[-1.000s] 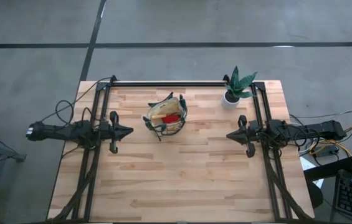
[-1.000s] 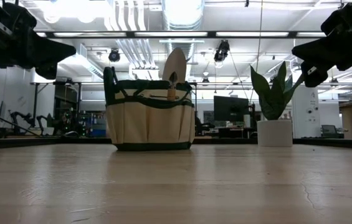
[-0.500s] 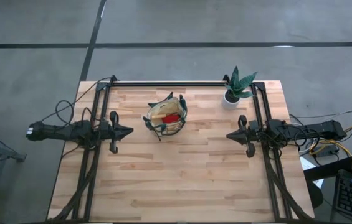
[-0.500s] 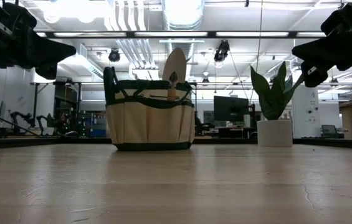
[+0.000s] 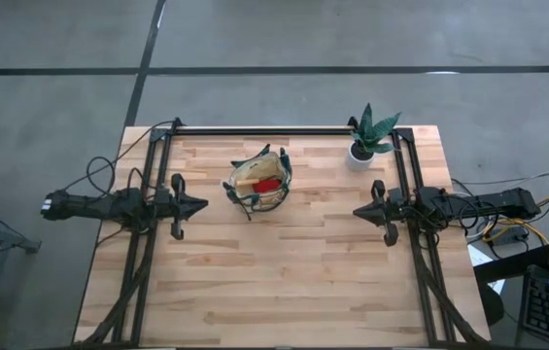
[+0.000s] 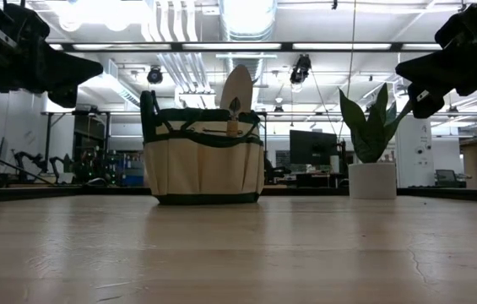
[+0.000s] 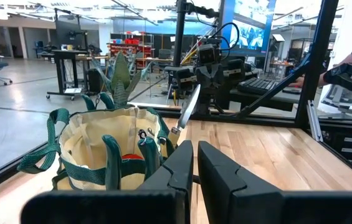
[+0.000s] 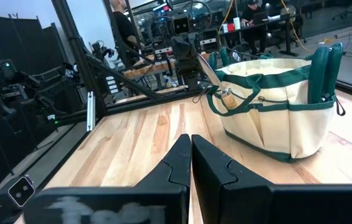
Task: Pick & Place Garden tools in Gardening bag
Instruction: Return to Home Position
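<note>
The tan gardening bag (image 5: 257,182) with dark green trim stands upright on its base on the table's far middle; it also shows in the low view (image 6: 203,160). A red piece (image 5: 267,185) and wooden handles lie inside. A trowel blade (image 6: 236,89) sticks up out of the bag. My left gripper (image 5: 204,205) is shut and empty, left of the bag. My right gripper (image 5: 357,211) is shut and empty, right of the bag. Shears and stick are hidden.
A green potted plant in a white pot (image 5: 365,142) stands at the table's far right. Black frame rails (image 5: 264,129) run along the far edge and both sides. Bare wood (image 5: 274,282) lies between the arms and the near edge.
</note>
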